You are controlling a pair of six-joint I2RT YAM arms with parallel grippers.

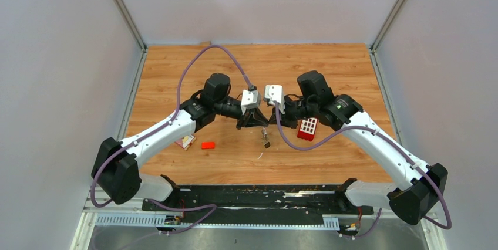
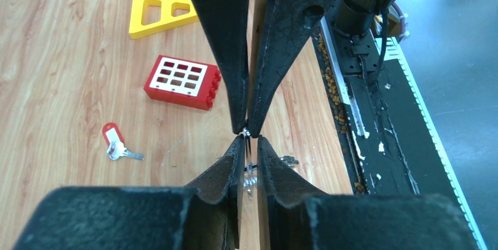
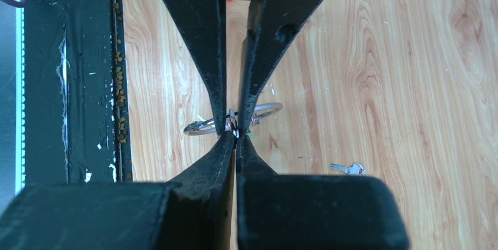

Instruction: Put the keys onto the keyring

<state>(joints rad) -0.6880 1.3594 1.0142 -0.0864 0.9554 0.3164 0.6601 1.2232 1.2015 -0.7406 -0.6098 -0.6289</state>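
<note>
Between the meeting fingertips of the two end effectors, raised above the surface, is the keyring. It is seen nearly edge-on as a flattened oval. Its long axis runs crosswise to both sets of fingers, with one lobe toward the black base rail and the other toward the far side.

Right end effector: fingers pressed together and clamped on the wire of the keyring.

Left end effector: fingers a narrow slit apart with the wire inside the slit. Whether they grip it cannot be told.

The two end effectors meet tip to tip from opposite sides. Directly below the tips hang a few small hanging keys, blurred and off the wood.

A loose key with a red tag lies flat beside the left end effector, on the side away from the rail. Its blade is turned toward that end effector.

Beyond the right end effector's fingers lies a red block, white face up with a grid of square openings. Farther on in the same direction is a yellow piece with triangular cut-outs. A small red block lies near the left forearm.

The surface is light wood grain. Pale grey walls enclose it on three sides.
</note>
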